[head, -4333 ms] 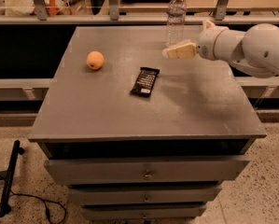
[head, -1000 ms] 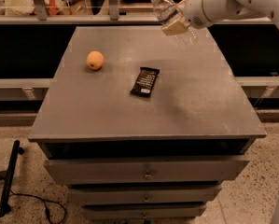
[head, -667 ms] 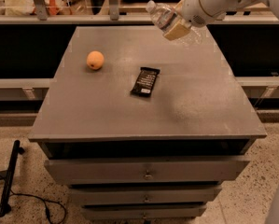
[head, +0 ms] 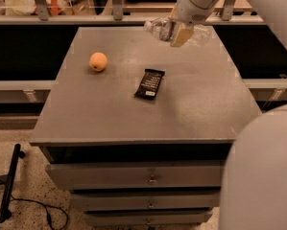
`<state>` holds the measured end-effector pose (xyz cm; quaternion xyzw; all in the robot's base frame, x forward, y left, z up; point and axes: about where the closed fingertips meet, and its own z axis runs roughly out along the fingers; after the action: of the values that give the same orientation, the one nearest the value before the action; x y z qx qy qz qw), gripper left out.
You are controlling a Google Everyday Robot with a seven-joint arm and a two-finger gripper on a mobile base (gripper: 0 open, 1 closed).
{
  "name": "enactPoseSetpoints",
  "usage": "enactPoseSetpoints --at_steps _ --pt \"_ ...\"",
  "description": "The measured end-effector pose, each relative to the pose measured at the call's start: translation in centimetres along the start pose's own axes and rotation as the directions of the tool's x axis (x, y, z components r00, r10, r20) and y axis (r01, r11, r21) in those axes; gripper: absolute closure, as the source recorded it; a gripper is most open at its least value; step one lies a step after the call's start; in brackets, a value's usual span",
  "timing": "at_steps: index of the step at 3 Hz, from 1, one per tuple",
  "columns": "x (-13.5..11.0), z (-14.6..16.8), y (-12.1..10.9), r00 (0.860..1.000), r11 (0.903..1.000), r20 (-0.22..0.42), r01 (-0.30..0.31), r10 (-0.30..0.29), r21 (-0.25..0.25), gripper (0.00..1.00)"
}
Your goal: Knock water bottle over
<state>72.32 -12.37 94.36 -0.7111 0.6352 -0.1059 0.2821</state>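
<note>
Above the far edge of the grey surface (head: 191, 104), my hand (head: 176, 32) holds the slim clear plastic water bottle (head: 156, 29), tipped nearly flat by the turn of my wrist.

No text is legible on the dark packet (head: 149, 84) or the water bottle (head: 156, 28) at the pincer (head: 175, 32).

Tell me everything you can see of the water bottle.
The water bottle is clear plastic with a pale cap pointing left. It lies almost horizontal over the far edge of the grey table. The tool sits across its middle and hides that part. The bottle does not rest on the table.
</note>
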Motion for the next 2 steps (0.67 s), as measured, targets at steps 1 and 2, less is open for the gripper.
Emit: enactPoseSetpoints --at_steps 1,2 --pt "1.6 0.6 0.8 0.987 0.984 -0.101 0.109 -0.124 -0.14 1.0" --pt "2.9 0.9 1.9 0.979 0.964 -0.135 0.119 -0.154 -0.238 1.0"
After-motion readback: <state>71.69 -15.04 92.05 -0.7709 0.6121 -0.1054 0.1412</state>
